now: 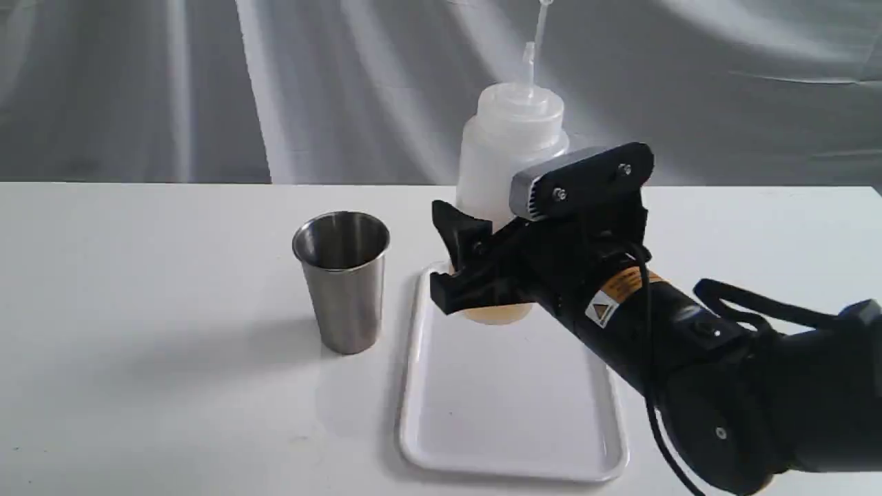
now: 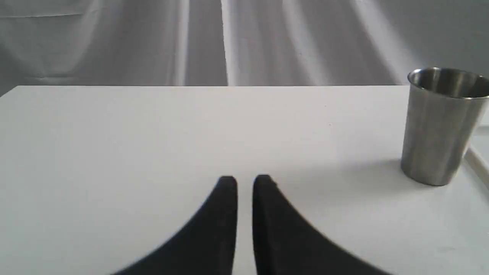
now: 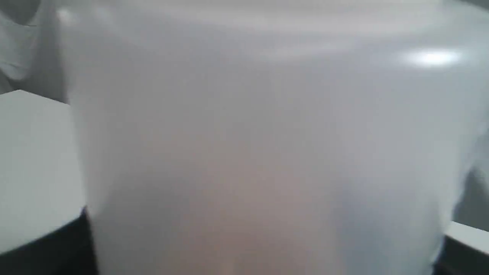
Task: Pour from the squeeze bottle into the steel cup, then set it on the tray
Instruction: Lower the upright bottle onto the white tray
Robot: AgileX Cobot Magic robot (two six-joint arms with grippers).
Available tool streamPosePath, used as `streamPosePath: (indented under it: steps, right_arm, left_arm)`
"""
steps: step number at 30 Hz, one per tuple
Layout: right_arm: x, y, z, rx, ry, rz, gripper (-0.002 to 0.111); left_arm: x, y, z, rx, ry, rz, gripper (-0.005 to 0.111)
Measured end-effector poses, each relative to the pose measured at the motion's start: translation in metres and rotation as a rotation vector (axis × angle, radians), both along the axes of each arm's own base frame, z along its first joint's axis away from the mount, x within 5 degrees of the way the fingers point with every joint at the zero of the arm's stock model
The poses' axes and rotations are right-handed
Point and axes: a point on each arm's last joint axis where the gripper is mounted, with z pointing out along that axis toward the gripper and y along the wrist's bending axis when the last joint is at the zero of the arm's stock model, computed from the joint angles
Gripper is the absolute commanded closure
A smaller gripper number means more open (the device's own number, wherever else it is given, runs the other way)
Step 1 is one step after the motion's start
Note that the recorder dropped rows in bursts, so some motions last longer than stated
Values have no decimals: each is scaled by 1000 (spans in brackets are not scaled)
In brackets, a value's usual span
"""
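Note:
The squeeze bottle is held upright in the air above the white tray, with a little amber liquid at its base and its nozzle pointing up. My right gripper is shut on the bottle's lower body. In the right wrist view the bottle fills the frame, and a black finger touches its side. The steel cup stands upright on the table, left of the tray and apart from it. My left gripper is shut and empty, low over the table, with the cup off to one side.
The white table stretches left of the cup. A grey cloth backdrop hangs behind the table. My right arm reaches in over the tray's right side. A strip of the tray's rim shows beside the cup in the left wrist view.

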Motion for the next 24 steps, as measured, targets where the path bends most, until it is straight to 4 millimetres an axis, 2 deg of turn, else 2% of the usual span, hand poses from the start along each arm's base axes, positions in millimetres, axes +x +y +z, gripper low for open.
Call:
streamPosePath:
  steps: [16,24]
  right_arm:
    - [12,-1,-59,-104,-25,-58,108]
    - [13,-1,-77,-109,-44,-69,108]
  left_arm:
    - [0,0,0,0,0,0,98]
    - [0,0,0,0,0,0,98]
